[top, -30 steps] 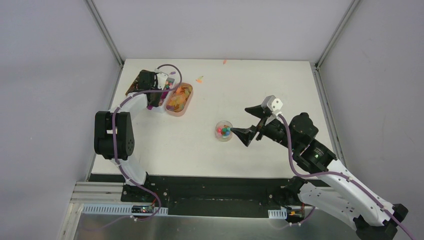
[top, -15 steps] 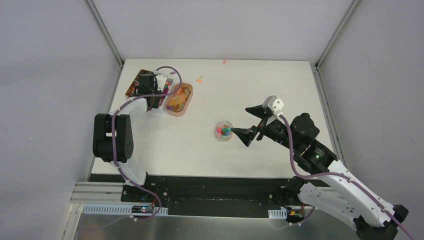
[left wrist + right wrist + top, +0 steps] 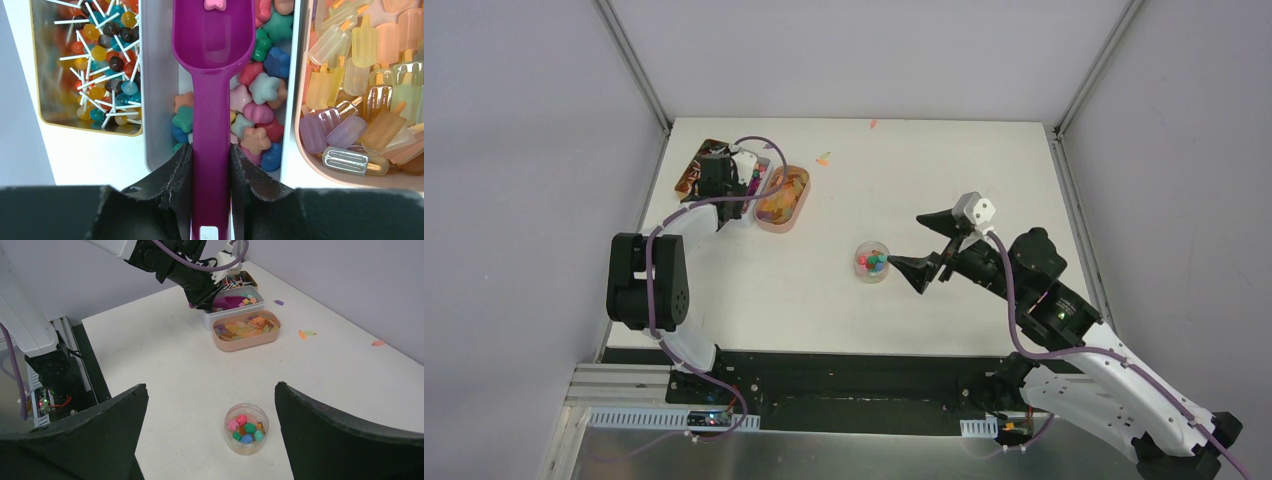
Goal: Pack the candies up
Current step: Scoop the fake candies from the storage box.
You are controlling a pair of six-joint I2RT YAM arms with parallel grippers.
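Note:
Star-shaped candies (image 3: 260, 115) in pink, green, blue and orange fill a white tray (image 3: 160, 125). My left gripper (image 3: 210, 170) is shut on the handle of a magenta scoop (image 3: 212, 75), whose bowl lies over these stars with one pink star in it. From above, the left gripper (image 3: 724, 182) sits at the back left trays. A clear jar (image 3: 873, 262) without a lid holds several candies; it also shows in the right wrist view (image 3: 246, 429). My right gripper (image 3: 211, 386) is wide open and empty, just right of the jar (image 3: 921, 245).
A pink oval tray (image 3: 350, 176) of popsicle-shaped candies (image 3: 360, 100) lies right of the white tray. A gold-rimmed tin of lollipops (image 3: 100, 60) lies left of it. Loose candies (image 3: 823, 158) lie at the back of the table (image 3: 984, 180).
My left arm has shifted a little, its elbow drawn nearer and the wrist still over the trays with the scoop. The right arm and jar have barely moved.

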